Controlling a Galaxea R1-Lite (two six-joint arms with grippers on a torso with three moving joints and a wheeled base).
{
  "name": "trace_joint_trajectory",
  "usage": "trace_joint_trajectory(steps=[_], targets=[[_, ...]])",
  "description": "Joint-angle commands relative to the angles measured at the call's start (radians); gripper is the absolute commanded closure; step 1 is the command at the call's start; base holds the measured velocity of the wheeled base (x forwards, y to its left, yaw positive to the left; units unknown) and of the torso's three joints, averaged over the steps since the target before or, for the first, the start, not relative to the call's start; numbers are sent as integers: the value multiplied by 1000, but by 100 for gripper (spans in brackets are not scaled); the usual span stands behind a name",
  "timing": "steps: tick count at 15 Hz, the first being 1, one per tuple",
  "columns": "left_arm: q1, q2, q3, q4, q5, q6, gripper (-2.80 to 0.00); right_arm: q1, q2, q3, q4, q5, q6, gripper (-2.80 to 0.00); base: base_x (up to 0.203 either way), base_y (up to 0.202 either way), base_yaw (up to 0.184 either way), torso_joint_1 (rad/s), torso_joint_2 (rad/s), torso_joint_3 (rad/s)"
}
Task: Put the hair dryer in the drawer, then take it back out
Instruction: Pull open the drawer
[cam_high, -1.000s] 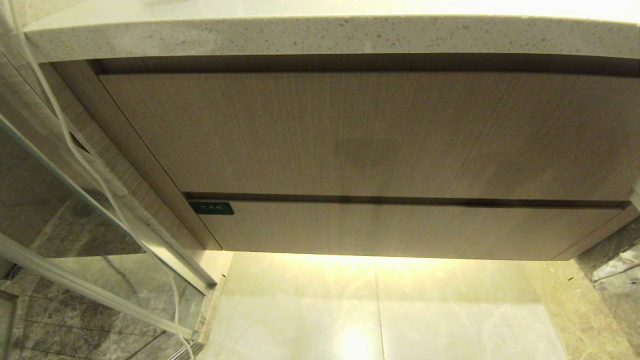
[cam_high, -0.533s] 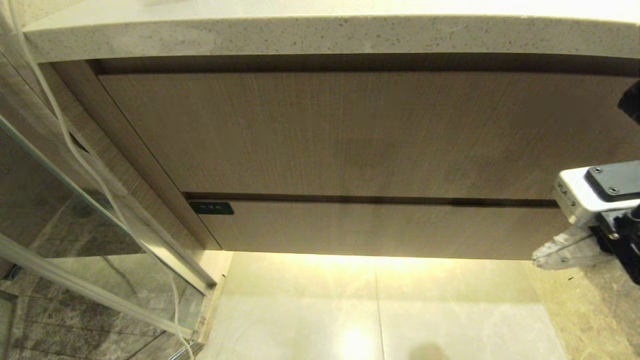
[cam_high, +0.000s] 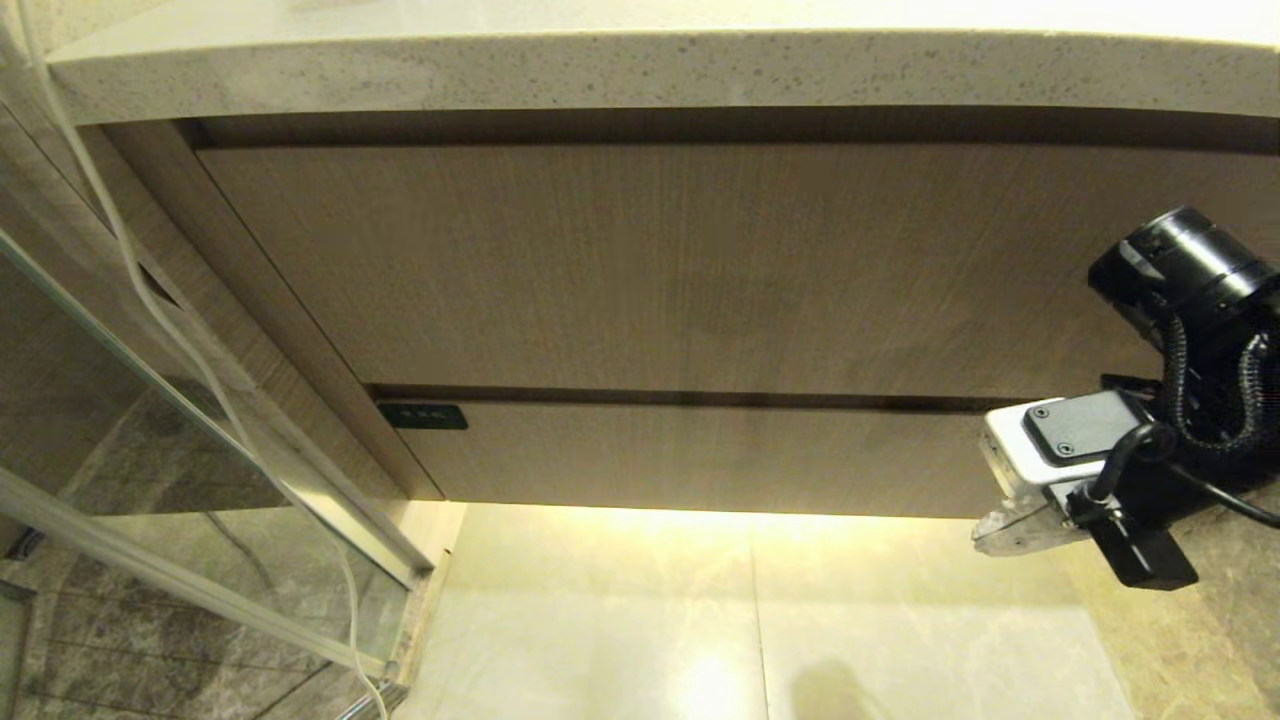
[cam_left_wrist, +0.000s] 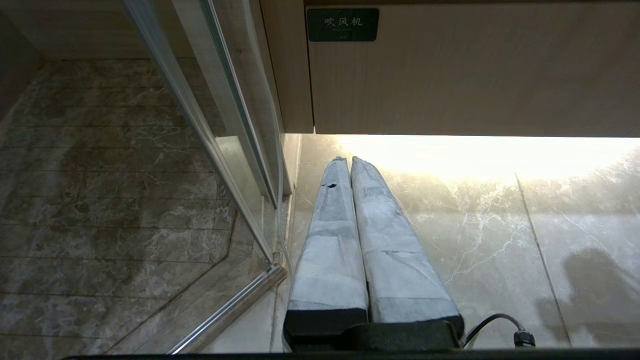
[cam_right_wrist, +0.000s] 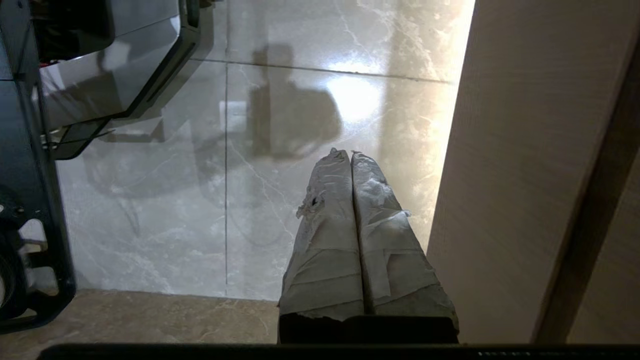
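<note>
While drawer (cam_high: 700, 460) sits closed, right gripper (cam_right_wrist: 350, 155) pinched empty, contents unseen.

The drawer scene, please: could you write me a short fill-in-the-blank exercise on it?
1. The drawer under the counter is fully ____.
2. The small dark label sits at the drawer front's upper ____ corner in the head view.
3. The right gripper is ____ and holds nothing.
4. The left gripper hangs over the ____.

Missing words: shut; left; shut; floor

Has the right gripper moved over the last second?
Yes. The right gripper, absent a second ago, has entered from the right, travelling leftward along the lower edge of the shallow wood-grain drawer.
</note>
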Motion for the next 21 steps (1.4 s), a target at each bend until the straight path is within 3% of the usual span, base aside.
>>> trace_joint_trajectory(steps=[1, 2, 5, 8, 11, 17, 21], targets=[[0, 0, 0, 1, 0, 0, 0, 17, 63, 42, -100, 4, -3, 0, 0, 0, 0, 0, 0, 0], [0, 0, 0, 0, 0, 0, 0, 21, 79, 78, -173, 5, -5, -280, 0, 0, 0, 0, 0, 0], [0, 0, 0, 1, 0, 0, 0, 50, 134, 163, -414, 3, 13, -280, 0, 0, 0, 0, 0, 0], [0, 0, 0, 1, 0, 0, 0, 53, 188, 163, -480, 8, 14, -280, 0, 0, 0, 0, 0, 0], [0, 0, 0, 1, 0, 0, 0, 53, 227, 192, -651, 5, 9, -280, 0, 0, 0, 0, 0, 0], [0, 0, 0, 0, 0, 0, 0, 46, 233, 240, -778, -13, 6, -280, 0, 0, 0, 0, 0, 0], [0, 0, 0, 1, 0, 0, 0, 46, 234, 350, -1016, -128, 7, -280, 0, 0, 0, 0, 0, 0]])
